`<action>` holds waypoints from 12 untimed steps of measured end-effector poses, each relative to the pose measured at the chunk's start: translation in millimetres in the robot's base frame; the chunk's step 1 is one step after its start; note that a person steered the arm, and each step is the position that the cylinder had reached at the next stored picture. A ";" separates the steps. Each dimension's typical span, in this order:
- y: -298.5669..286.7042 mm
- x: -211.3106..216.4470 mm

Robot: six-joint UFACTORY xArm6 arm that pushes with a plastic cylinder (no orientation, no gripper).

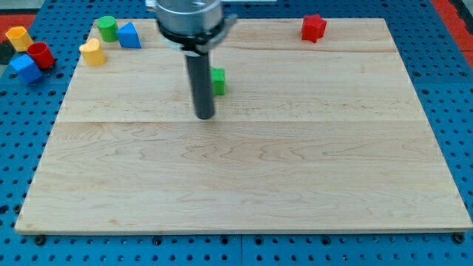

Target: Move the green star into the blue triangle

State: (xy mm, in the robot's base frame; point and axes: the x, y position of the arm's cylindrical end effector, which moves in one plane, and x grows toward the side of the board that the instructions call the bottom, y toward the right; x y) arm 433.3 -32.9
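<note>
My tip sits on the wooden desk, a bit left of the middle and in the upper half of the picture. There are no jaws here, only a straight dark rod, so nothing is being held.

The green star is just to the right of the rod, a little higher up than my tip. The rod hides its left side, and I cannot tell if they touch.

The blue triangle is at the upper left of the desk, well apart from the star. A green cylinder stands just beside it on the left. A yellow heart is near them, lower and more to the left.

A red star is at the upper right of the desk.

Off the desk, at the far upper left, are a yellow block, a red block and a blue block, close together.
</note>
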 end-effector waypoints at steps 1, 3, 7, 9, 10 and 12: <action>16.7 -27.2; 8.9 -68.2; -47.5 -127.7; -65.3 -153.4; -113.8 -157.8; -162.4 -121.7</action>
State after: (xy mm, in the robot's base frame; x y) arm 311.7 -195.3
